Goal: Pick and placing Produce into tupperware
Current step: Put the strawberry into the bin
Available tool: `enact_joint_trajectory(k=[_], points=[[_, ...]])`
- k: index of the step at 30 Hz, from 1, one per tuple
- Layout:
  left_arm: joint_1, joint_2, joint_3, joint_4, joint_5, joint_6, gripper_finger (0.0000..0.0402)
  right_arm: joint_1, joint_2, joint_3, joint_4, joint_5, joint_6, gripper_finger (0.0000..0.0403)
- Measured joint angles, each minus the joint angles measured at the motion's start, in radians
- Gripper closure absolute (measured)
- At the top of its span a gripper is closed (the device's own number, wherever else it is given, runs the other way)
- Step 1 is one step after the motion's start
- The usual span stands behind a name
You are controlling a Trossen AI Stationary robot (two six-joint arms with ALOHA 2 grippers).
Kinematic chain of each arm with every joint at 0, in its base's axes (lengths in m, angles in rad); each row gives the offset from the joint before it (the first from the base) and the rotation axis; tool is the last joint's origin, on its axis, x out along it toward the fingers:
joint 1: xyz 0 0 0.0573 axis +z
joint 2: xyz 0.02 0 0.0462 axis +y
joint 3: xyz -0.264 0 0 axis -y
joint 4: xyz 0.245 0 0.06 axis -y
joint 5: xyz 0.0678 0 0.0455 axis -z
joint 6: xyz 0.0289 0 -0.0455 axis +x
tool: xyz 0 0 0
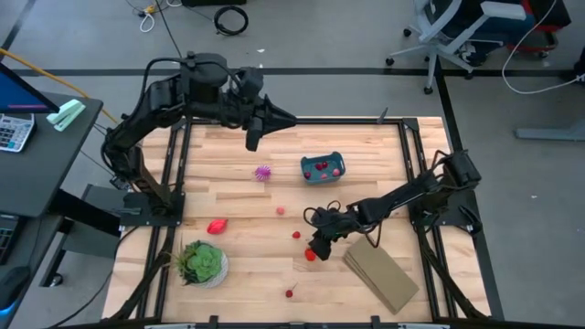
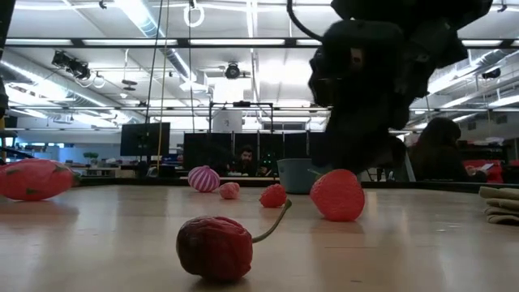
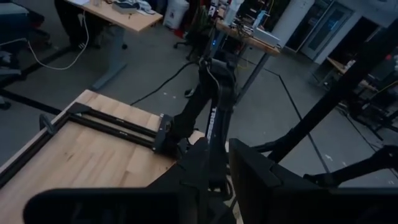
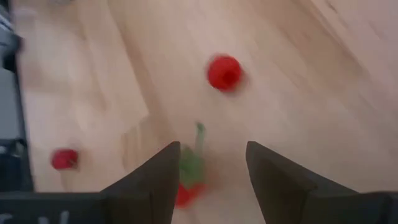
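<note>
Fingers [image 4: 160,180] of the right gripper [image 4: 208,180] straddle a strawberry [image 4: 186,186], stem seemingly pointing forward.

In the low view the right gripper [image 2: 369,122] blocks most of the tub [image 2: 293,174], and the tan block [image 2: 500,203] runs off the edge. The right wrist view is smeared; a red fruit [image 4: 186,190] sits partly hidden beside one finger [image 4: 158,180]. The tub's contents [image 1: 322,167] are too small to identify.

One teal tub [image 1: 322,168] at twelve o'clock holds about five red and pink pieces [image 1: 335,170]. Six produce items [image 1: 217,225] dot the table, one of them a spiky purple [image 1: 264,172]. One potted plant [image 1: 202,263] sits at seven, one tan block [image 1: 381,276] at five.
</note>
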Motion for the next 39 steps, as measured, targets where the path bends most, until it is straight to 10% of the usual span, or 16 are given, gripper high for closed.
enact_joint_trajectory(k=[23,39], points=[[0.002,-0.038,0.0,-0.024,0.0,0.03,0.0348,0.024,0.088,0.01,0.091,-0.029,0.054,0.0234],[0.002,-0.037,0.0,-0.059,0.0,0.071,0.0354,0.004,-0.158,0.01,-0.22,-0.079,-0.027,0.0241]])
